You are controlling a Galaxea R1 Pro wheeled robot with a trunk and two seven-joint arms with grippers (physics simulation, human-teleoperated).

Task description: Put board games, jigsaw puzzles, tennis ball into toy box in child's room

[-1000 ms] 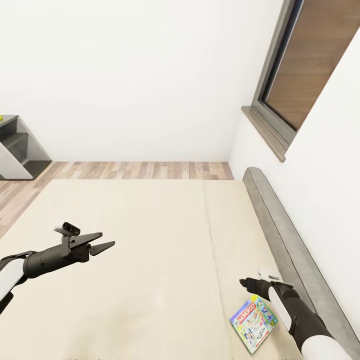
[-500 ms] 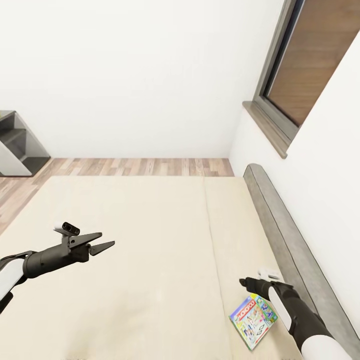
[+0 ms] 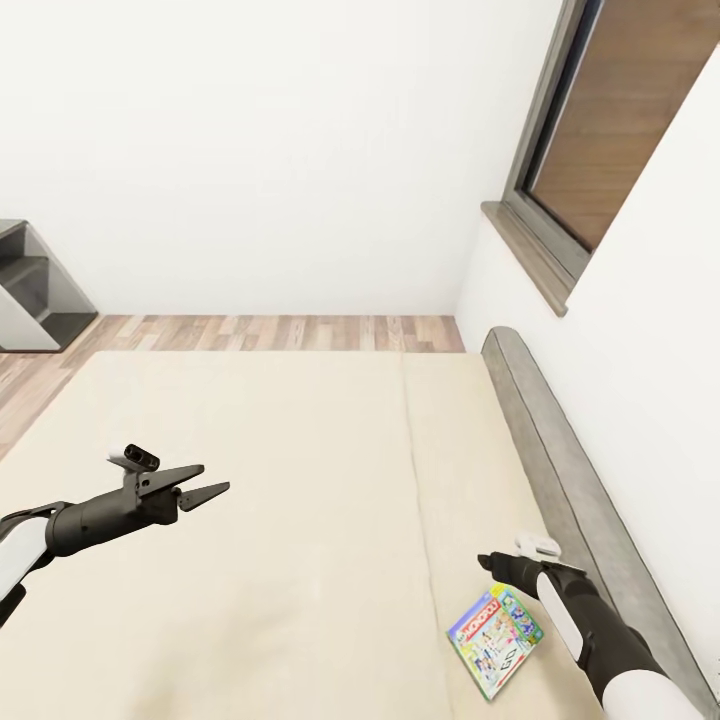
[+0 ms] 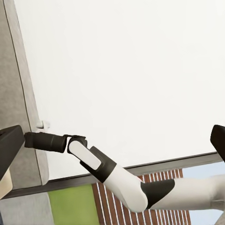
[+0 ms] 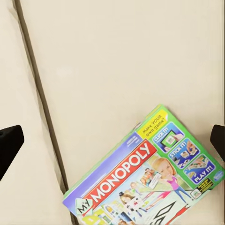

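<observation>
A Monopoly board game (image 3: pixel 492 640) lies flat on the cream bed (image 3: pixel 280 450), right of the mattress seam and close to the grey headboard. My right gripper (image 3: pixel 495 568) hovers high above the bed, open, with the box (image 5: pixel 150 183) below and between its wide-spread fingertips (image 5: pixel 9 140). Over the bed's left part my left gripper (image 3: pixel 203 490) hangs open and holds nothing. The other toys, the table and the toy box are out of view.
A padded grey headboard (image 3: pixel 560 470) runs along the bed's right side under a window (image 3: pixel 590 130). Wooden floor (image 3: pixel 250 332) lies beyond the bed, and a grey stepped shelf unit (image 3: pixel 35 290) stands at the far left against the wall.
The whole picture has shifted a little to the left, so the camera has moved slightly to the right. Both arms keep their poses and the Monopoly box stays where it lay.
</observation>
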